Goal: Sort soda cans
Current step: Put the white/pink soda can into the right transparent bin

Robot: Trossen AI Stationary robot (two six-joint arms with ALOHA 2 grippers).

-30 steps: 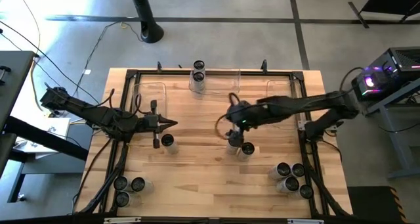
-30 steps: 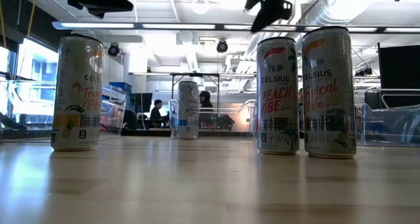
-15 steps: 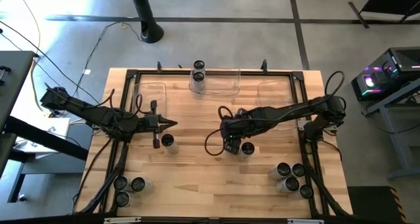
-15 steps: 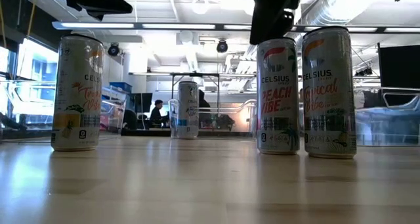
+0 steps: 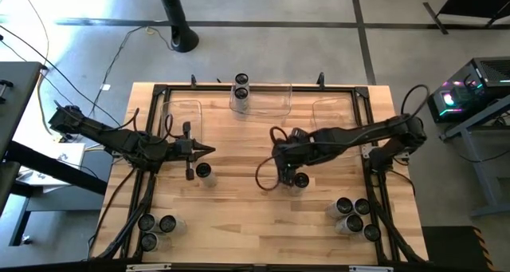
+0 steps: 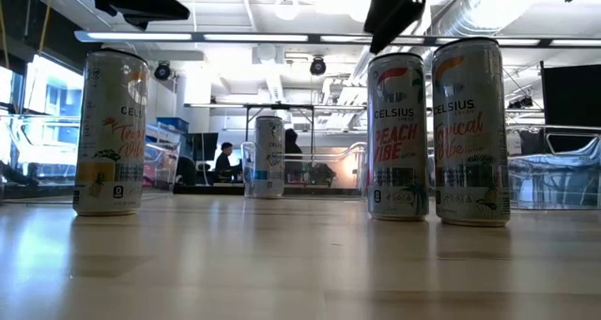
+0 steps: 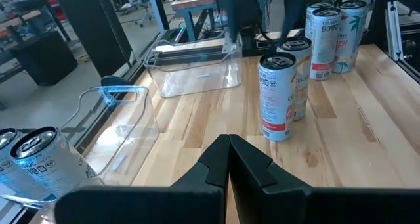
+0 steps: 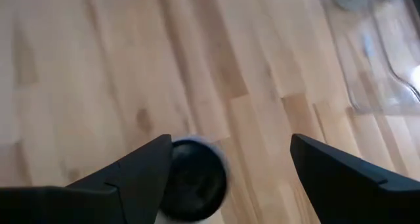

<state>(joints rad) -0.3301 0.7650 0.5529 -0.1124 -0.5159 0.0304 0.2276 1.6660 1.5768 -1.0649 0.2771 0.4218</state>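
Two soda cans (image 5: 300, 179) stand upright side by side mid-table; the low view shows them as a peach can (image 6: 397, 137) and a tropical can (image 6: 470, 132). My right gripper (image 5: 287, 167) is open just above them. In the right wrist view, one dark can top (image 8: 193, 178) lies below, next to one finger (image 8: 141, 168). My left gripper (image 5: 205, 151) is shut and empty, above the table at the left. A single can (image 5: 204, 171) stands just near of it. Two cans (image 5: 241, 87) stand in the far clear bin (image 5: 271, 103).
Three cans (image 5: 154, 228) stand at the near left corner and several cans (image 5: 355, 216) at the near right. More clear bins lie at the far left (image 5: 185, 116) and the far right (image 5: 335, 112). A black frame rail (image 5: 374, 184) runs around the table.
My right gripper has swung toward the table's left and near side and dipped over the two middle cans. It has then sunk a little lower, staying open. The cans have kept still.
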